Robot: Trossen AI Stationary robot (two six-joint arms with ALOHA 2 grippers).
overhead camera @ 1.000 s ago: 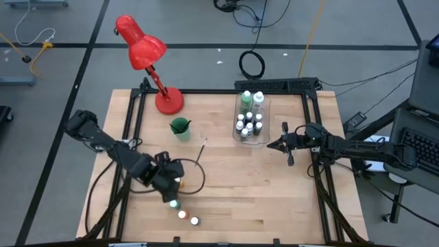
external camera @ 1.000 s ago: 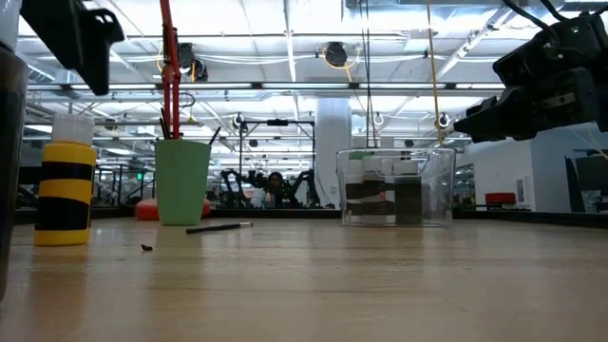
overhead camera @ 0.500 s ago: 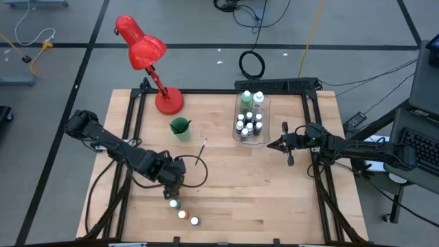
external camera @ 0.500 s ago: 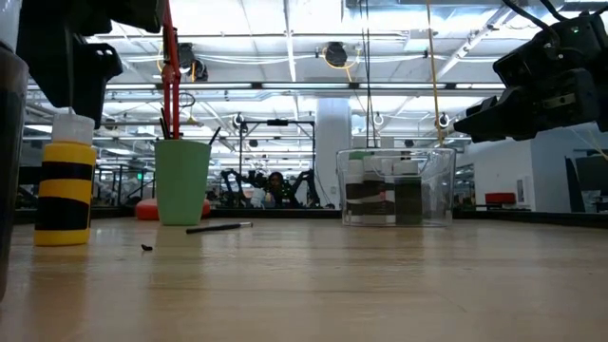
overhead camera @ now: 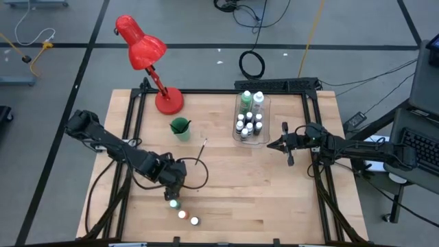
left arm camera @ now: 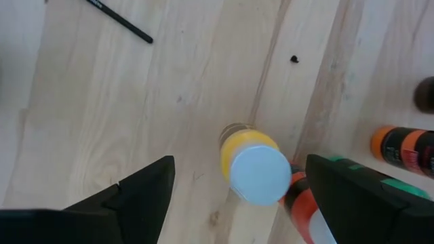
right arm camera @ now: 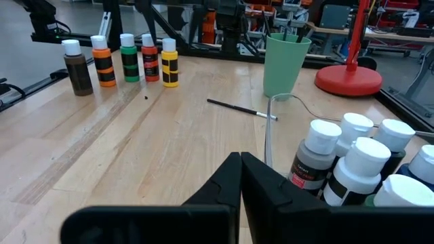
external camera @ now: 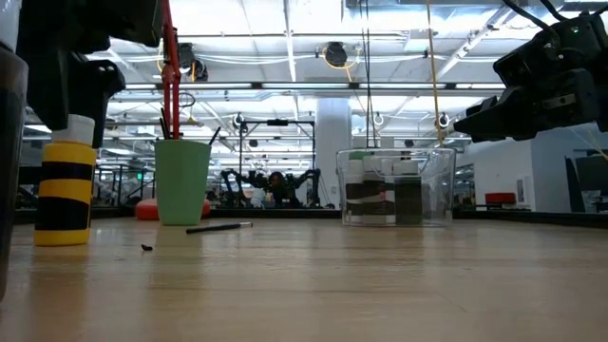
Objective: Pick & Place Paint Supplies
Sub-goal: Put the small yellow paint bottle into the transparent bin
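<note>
Left wrist view has my left gripper [left arm camera: 237,196] spread wide directly above the yellow bottle [left arm camera: 254,166], fingers flanking its cap, ready to descend.

A pale wooden worktop [overhead camera: 233,178] with a black metal frame stands on a grey floor [overhead camera: 62,82] crossed by dark tape lines, and a red desk lamp [overhead camera: 144,51] sits at its upper left corner. A coiled black cable [overhead camera: 252,64] lies on the floor at upper centre of the high view, beside a yellow cord [overhead camera: 310,31]. In the low view, rows of bright ceiling lights [external camera: 285,38] and a white column [external camera: 332,152] fill the hall behind.
</note>
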